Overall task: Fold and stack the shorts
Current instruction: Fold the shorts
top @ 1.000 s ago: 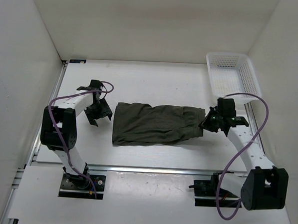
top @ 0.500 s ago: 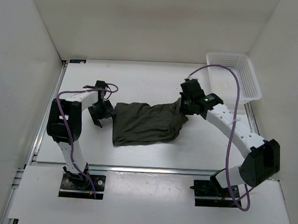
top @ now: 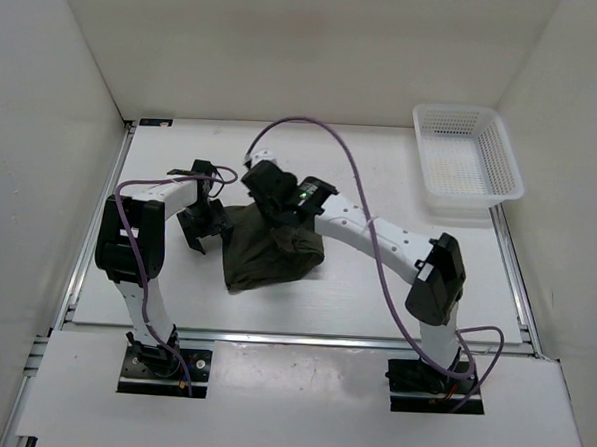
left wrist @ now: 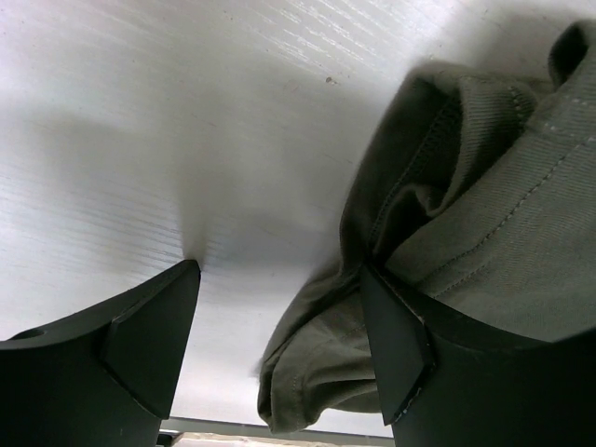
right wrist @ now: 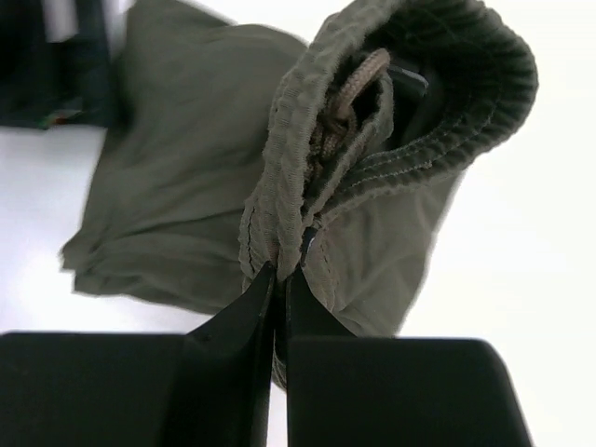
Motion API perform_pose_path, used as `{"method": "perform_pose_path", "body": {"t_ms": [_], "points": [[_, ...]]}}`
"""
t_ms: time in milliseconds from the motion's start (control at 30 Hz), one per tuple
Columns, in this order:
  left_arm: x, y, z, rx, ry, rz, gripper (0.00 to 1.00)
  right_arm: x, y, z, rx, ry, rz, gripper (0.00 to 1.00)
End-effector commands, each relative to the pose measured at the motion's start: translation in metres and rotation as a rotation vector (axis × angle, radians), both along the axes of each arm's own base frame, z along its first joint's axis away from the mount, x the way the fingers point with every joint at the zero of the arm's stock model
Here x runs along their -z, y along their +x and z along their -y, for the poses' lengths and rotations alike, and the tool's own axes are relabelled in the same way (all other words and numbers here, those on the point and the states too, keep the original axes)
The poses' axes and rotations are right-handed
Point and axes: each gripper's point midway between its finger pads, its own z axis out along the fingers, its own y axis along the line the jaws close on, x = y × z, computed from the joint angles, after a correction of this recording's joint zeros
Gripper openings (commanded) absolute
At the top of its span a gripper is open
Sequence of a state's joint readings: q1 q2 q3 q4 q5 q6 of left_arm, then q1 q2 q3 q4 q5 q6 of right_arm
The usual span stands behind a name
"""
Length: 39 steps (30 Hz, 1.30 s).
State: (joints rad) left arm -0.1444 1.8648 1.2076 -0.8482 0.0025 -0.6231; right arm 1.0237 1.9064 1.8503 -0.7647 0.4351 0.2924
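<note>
The dark olive shorts lie bunched left of the table's middle, their right half lifted and drawn over the left half. My right gripper is shut on the gathered waistband, and the light drawstring shows inside the fold. In the right wrist view the gripper pinches the ribbed edge, with the flat legs lying below. My left gripper stands open at the shorts' left edge. In the left wrist view a hem of the shorts lies between its fingers, beside the right one.
A white plastic basket stands at the back right corner. White walls close in the table on three sides. The right arm reaches across the middle of the table, its purple cable arching above it.
My right gripper has carried the waistband from the right side leftward across the table, folding the shorts over themselves. The left gripper has shifted slightly toward the shorts' edge and stays open.
</note>
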Motion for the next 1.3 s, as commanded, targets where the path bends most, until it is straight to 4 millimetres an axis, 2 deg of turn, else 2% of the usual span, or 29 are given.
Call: {"method": "perform_pose_path", "body": {"t_ms": [0, 100, 167, 233, 267, 300, 333, 367, 400, 433, 467, 500, 567, 600, 633, 667, 700, 733, 767, 800, 833, 900, 933, 967, 1033, 1067, 1167, 1200, 1267], "points": [[0.007, 0.008, 0.011, 0.007, -0.044, 0.026, 0.81, -0.016, -0.01, -0.021, -0.079, -0.015, 0.044, 0.0], [0.007, 0.008, 0.012, -0.002, -0.045, 0.026, 0.81, -0.012, -0.025, -0.038, -0.146, -0.022, 0.039, 0.0], [0.007, 0.008, 0.012, -0.002, -0.045, 0.026, 0.79, -0.01, -0.027, -0.046, -0.158, -0.022, 0.039, 0.0], [0.006, 0.005, 0.013, -0.01, -0.055, 0.024, 0.79, 0.004, -0.032, -0.052, -0.174, -0.043, 0.019, 0.0], [0.002, 0.007, 0.013, -0.01, -0.057, 0.038, 0.79, 0.0, -0.031, -0.054, -0.174, -0.033, 0.025, 0.0], [-0.003, 0.005, 0.015, -0.008, -0.07, 0.048, 0.79, 0.008, -0.032, -0.056, -0.18, -0.042, 0.011, 0.0], [-0.01, 0.006, 0.018, -0.005, -0.09, 0.063, 0.82, 0.012, -0.03, -0.059, -0.18, -0.048, 0.008, 0.0], [-0.016, 0.008, 0.017, -0.013, -0.105, 0.082, 0.91, 0.018, -0.03, -0.06, -0.18, -0.057, 0.002, 0.0], [-0.02, 0.007, 0.012, -0.032, -0.117, 0.089, 0.96, 0.014, -0.029, -0.065, -0.186, -0.042, 0.003, 0.02], [-0.036, 0.01, 0.013, -0.038, -0.151, 0.134, 1.0, 0.023, -0.027, -0.068, -0.186, -0.055, -0.004, 0.16], [-0.042, 0.008, 0.01, -0.049, -0.16, 0.14, 1.0, 0.024, -0.029, -0.073, -0.198, -0.044, -0.014, 0.62], [-0.05, 0.008, 0.001, -0.064, -0.158, 0.154, 1.0, 0.021, -0.03, -0.076, -0.208, -0.028, -0.02, 0.81], [-0.073, 0.01, -0.004, -0.065, -0.169, 0.202, 1.0, 0.018, -0.03, -0.082, -0.199, 0.008, -0.022, 1.0], [-0.086, 0.015, -0.007, -0.072, -0.17, 0.229, 1.0, 0.023, -0.034, -0.08, -0.199, 0.017, -0.033, 1.0], [-0.096, 0.012, -0.009, -0.064, -0.155, 0.241, 1.0, 0.007, -0.031, -0.073, -0.186, 0.06, -0.022, 1.0], [-0.103, 0.013, -0.011, -0.066, -0.144, 0.255, 1.0, 0.004, -0.026, -0.066, -0.163, 0.079, -0.018, 1.0], [-0.109, 0.013, -0.011, -0.065, -0.145, 0.266, 1.0, -0.016, -0.033, -0.061, -0.166, 0.133, -0.012, 1.0], [-0.116, 0.016, -0.013, -0.066, -0.137, 0.285, 1.0, -0.006, -0.031, -0.05, -0.146, 0.129, -0.021, 1.0], [-0.119, 0.012, -0.015, -0.069, -0.125, 0.285, 0.99, -0.008, -0.03, -0.041, -0.123, 0.146, -0.023, 1.0], [-0.123, 0.015, -0.015, -0.06, -0.124, 0.298, 0.99, -0.026, -0.035, -0.032, -0.118, 0.186, -0.006, 1.0], [-0.13, 0.017, -0.013, -0.047, -0.115, 0.321, 0.97, -0.014, -0.031, -0.016, -0.082, 0.171, -0.023, 0.98], [-0.135, 0.019, -0.003, -0.006, -0.117, 0.337, 0.94, -0.02, -0.032, 0.005, -0.031, 0.2, -0.033, 0.92], [-0.138, 0.017, 0.01, 0.048, -0.121, 0.345, 0.91, -0.017, -0.024, 0.017, 0.006, 0.206, -0.036, 0.8], [-0.144, 0.02, 0.019, 0.087, -0.124, 0.364, 0.91, -0.001, -0.027, 0.03, 0.025, 0.182, -0.07, 0.74], [-0.144, 0.021, 0.036, 0.15, -0.129, 0.36, 0.93, 0.005, -0.021, 0.051, 0.083, 0.201, -0.095, 0.68], [-0.14, 0.02, 0.051, 0.193, -0.122, 0.342, 0.95, 0.021, -0.026, 0.061, 0.096, 0.183, -0.135, 0.68], [-0.129, 0.019, 0.072, 0.25, -0.118, 0.31, 1.0, 0.037, -0.026, 0.088, 0.161, 0.181, -0.181, 0.77], [-0.115, 0.02, 0.072, 0.25, -0.11, 0.268, 1.0, 0.034, -0.025, 0.096, 0.185, 0.203, -0.185, 0.77], [-0.104, 0.022, 0.084, 0.271, -0.14, 0.248, 1.0, 0.035, -0.028, 0.104, 0.201, 0.208, -0.188, 0.81]]}}
